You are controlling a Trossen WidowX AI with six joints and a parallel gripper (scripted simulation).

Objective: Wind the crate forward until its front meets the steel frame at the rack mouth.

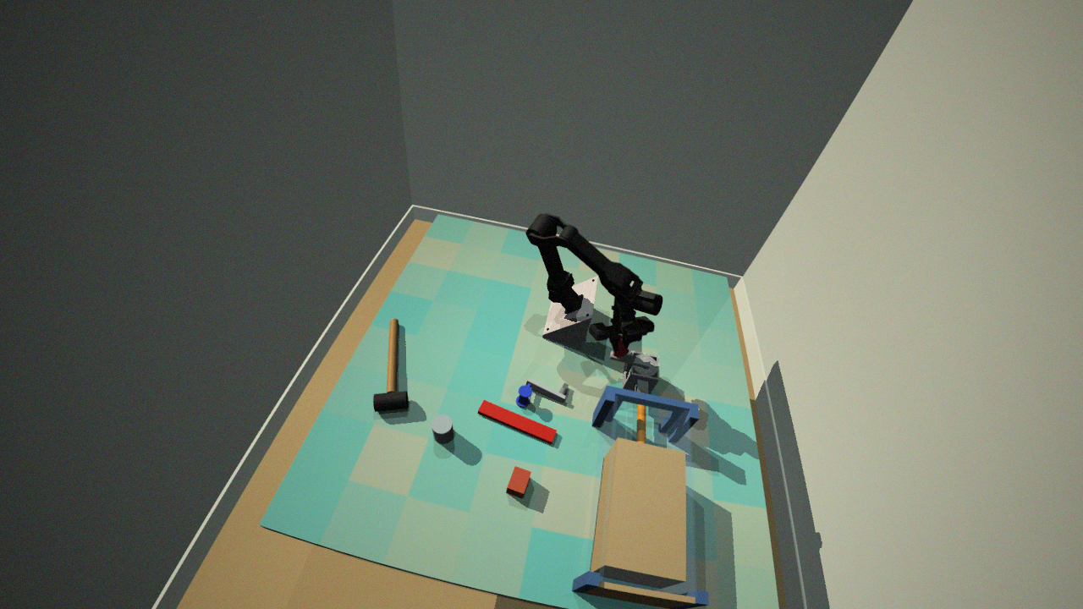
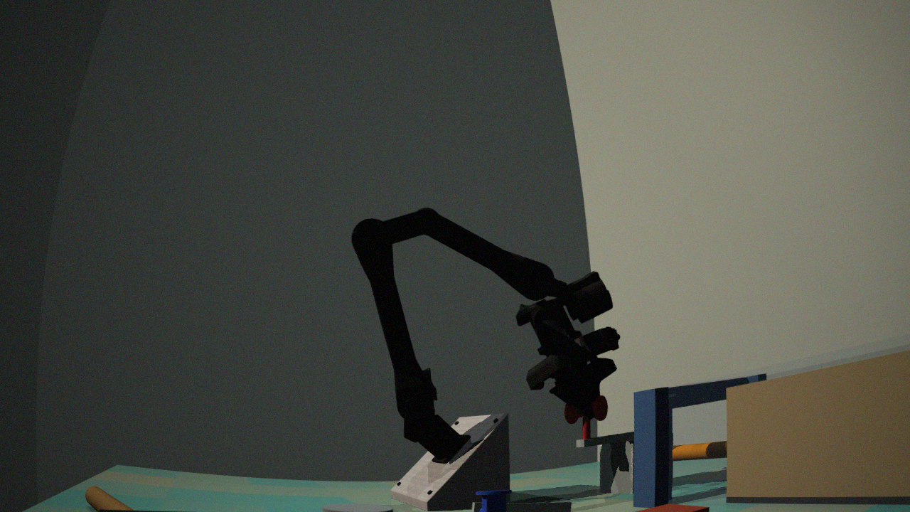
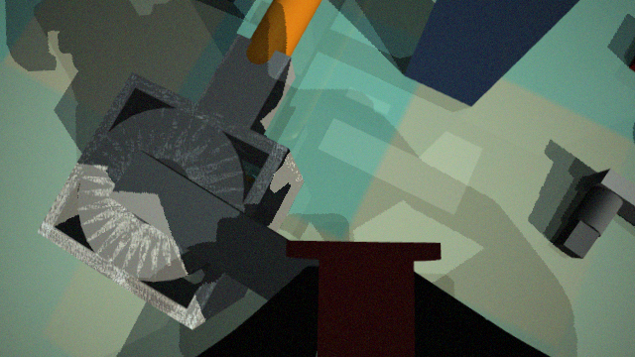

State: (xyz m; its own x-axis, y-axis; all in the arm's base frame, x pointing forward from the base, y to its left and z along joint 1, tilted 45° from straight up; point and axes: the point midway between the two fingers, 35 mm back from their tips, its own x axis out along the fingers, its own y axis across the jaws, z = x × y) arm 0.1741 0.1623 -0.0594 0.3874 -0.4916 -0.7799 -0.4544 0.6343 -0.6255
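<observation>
My gripper (image 1: 620,346) (image 2: 586,409) (image 3: 357,281) is shut on the red knob of the winch handle. The handle's grey arm (image 2: 607,439) (image 3: 193,213) lies across the top of the winch (image 1: 643,372) (image 2: 611,468) (image 3: 119,280); the key end is hidden beneath it. An orange strap (image 1: 641,424) (image 2: 698,451) (image 3: 298,22) runs from the winch side to the crate. The tan crate (image 1: 643,507) (image 2: 814,432) looks flat in the cubby. Its front stands a short gap behind the blue steel frame (image 1: 651,399) (image 2: 645,445) (image 3: 476,55).
Another crank with a blue knob (image 1: 524,393) (image 2: 493,499) lies left of the winch. A red bar (image 1: 517,421), a red block (image 1: 519,479), a grey cylinder (image 1: 442,428) and a mallet (image 1: 391,400) lie farther left. The frame's near post stands close to the winch.
</observation>
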